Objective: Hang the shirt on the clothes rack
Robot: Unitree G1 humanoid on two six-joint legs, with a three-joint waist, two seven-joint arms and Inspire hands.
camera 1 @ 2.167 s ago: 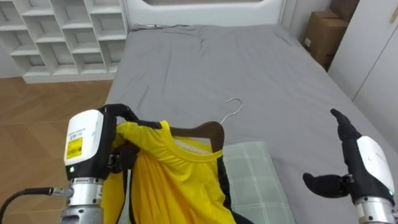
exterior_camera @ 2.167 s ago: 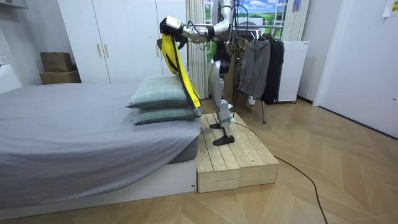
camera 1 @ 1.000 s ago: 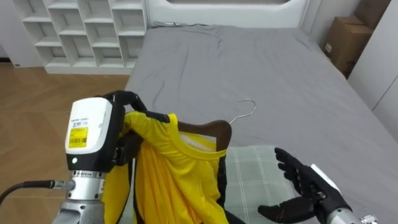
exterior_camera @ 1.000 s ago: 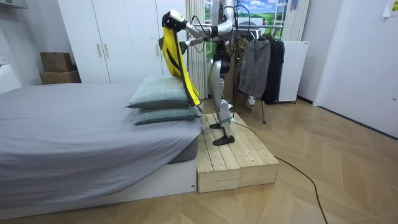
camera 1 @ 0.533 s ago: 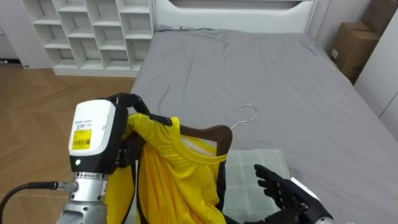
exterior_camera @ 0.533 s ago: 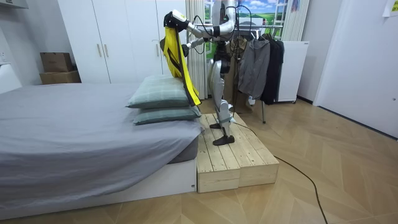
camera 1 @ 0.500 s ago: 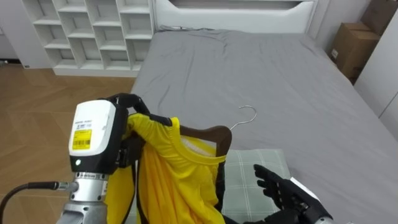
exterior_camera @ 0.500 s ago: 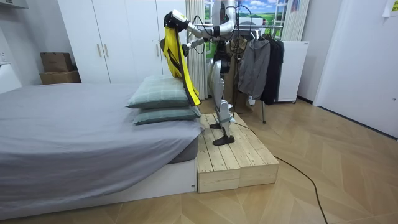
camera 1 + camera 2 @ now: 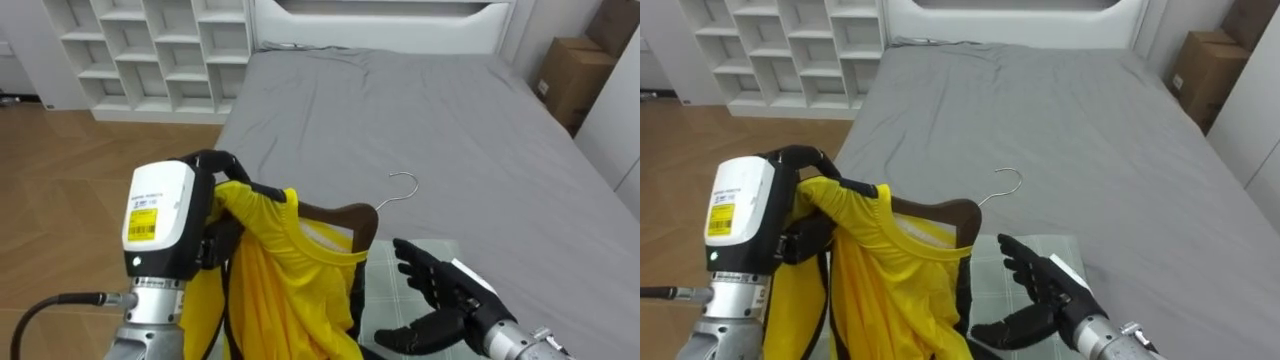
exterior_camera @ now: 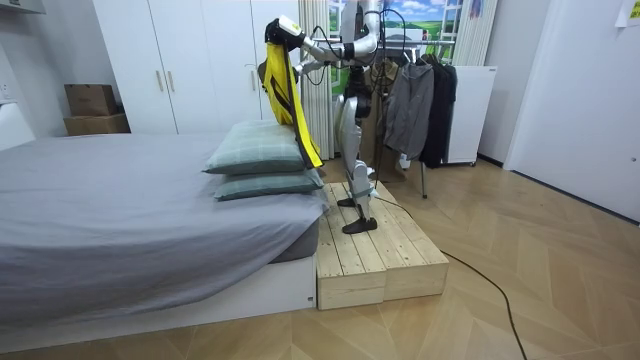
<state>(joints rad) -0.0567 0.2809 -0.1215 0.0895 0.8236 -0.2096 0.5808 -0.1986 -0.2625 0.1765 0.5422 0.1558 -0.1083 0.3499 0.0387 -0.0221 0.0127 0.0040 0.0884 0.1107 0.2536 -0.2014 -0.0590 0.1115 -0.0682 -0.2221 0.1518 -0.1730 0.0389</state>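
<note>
The yellow garment (image 9: 270, 295) hangs on a dark wooden hanger (image 9: 345, 216), which I'm holding up over the grey bed (image 9: 400, 110). At the hanger's 9 o'clock end my left hand (image 9: 215, 238) is clamped round the cloth-covered shoulder. The wire hook (image 9: 405, 184) points toward 1 o'clock. My right hand (image 9: 440, 295) hovers at 5 o'clock from the hook, fingers spread and holding nothing, above a green checked pillow (image 9: 382, 290). I'm standing on a wooden platform (image 10: 380, 250) beside the bed.

At nine o'clock the left robot hand (image 9: 214, 228) clamps its fingers round the yellow shirt (image 9: 272, 290) draped on the wooden hanger (image 9: 347, 216). At five o'clock the right robot hand (image 9: 446, 296), fingers spread, hovers beside the hanger over the checked pillow (image 9: 386, 285).
</note>
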